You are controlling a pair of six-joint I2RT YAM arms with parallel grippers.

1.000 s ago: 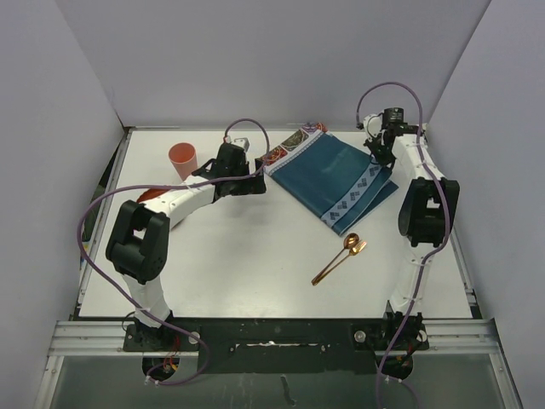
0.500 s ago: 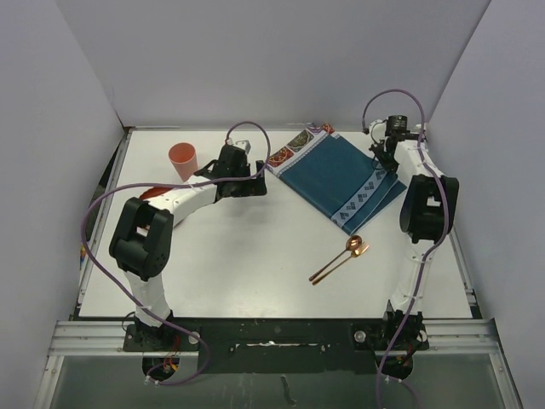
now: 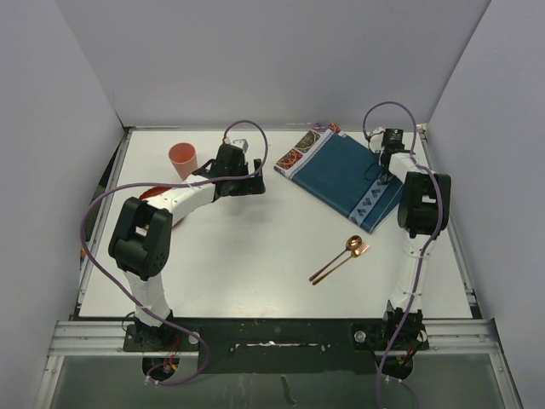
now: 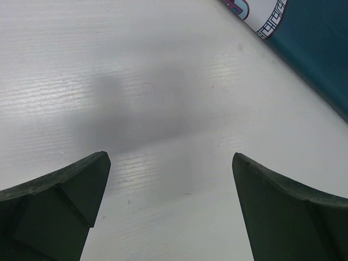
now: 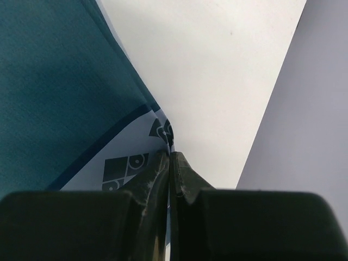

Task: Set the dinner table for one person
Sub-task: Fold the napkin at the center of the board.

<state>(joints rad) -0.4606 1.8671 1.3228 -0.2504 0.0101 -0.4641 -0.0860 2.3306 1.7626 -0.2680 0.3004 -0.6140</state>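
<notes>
Right pincer grasps the mat corner; laying the mat is the step in hand.
The right pincer [image 5: 169, 157] is clenched on the patterned corner of the mat [image 3: 341, 175], at the far right of the tabletop [image 3: 255, 247], which carries everything. The left pincer [image 4: 169, 160] is released, low over bare tabletop near the mat's other end. The next move, I think, calls for opening the right pincer to let go of the mat.

readable text check: none found in any view.
no letters, numbers or brand marks can be read; the placemat [image 3: 341, 175] carries only geometric motifs on its pale end bands and a coloured ornamental border, and the dinner table [image 3: 247, 247] surface is plain white, unmarked.
</notes>
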